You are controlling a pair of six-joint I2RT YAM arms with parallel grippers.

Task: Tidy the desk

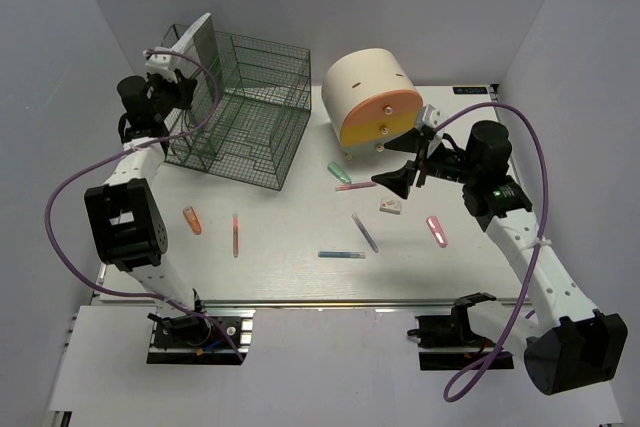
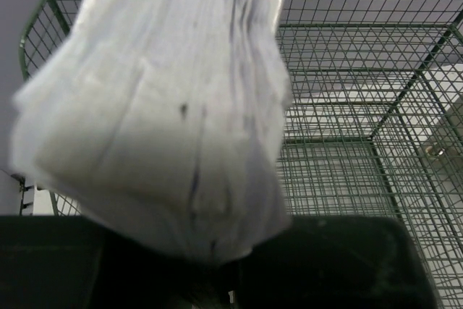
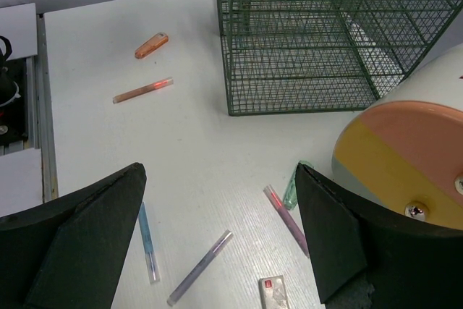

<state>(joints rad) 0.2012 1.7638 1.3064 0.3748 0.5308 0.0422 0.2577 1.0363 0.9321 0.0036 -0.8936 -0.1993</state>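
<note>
The white desk (image 1: 290, 282) holds scattered pens: an orange marker (image 1: 192, 220), a red pen (image 1: 235, 235), a blue pen (image 1: 341, 254), a purple pen (image 1: 365, 232), a green marker (image 1: 337, 172), a pink-purple pen (image 1: 355, 186), a pink marker (image 1: 437, 231) and a small white eraser (image 1: 390, 206). My left gripper (image 1: 165, 65) is shut on a white sheaf of paper (image 2: 159, 121), held high at the left side of the dark green wire rack (image 1: 245, 107). My right gripper (image 3: 219, 200) is open and empty above the pens, beside the drawer unit (image 1: 372, 99).
In the right wrist view the rack (image 3: 318, 34) stands at the far side and the cream drawer unit with its orange-yellow front (image 3: 405, 157) at the right. A silver rail (image 1: 330, 303) runs along the desk's near edge. Grey walls close the sides.
</note>
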